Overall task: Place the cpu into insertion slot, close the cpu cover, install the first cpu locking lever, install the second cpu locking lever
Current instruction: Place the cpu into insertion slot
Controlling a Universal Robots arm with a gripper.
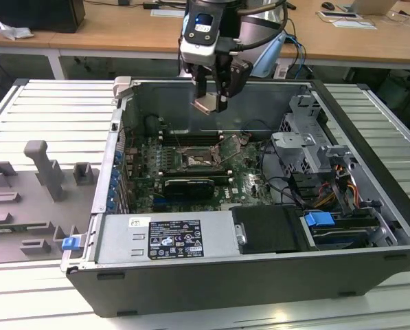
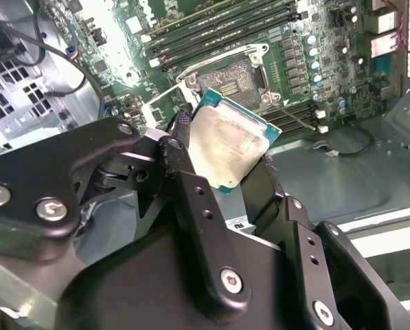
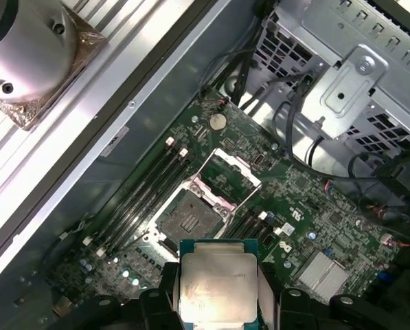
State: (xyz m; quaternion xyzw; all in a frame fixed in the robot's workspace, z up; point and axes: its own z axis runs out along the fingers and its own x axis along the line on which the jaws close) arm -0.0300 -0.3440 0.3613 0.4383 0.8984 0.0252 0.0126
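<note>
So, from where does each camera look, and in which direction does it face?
Exterior view: off the arm, outside the open computer case, looking down slantwise into it; shows the gripper holding the cpu.
First wrist view: rides on the arm, looks down past the cpu at the insertion slot; fingers flank the cpu.
Second wrist view: rides on the arm, looks along the gripper's black links at the cpu and insertion slot.
Shared: both wrist views show the cpu and the uncovered insertion slot.

Silver-grey cpu (image 3: 215, 285) — green-edged, green circuit board (image 3: 314, 199), black memory slots (image 3: 139, 198), blue clip (image 1: 320, 220)
</note>
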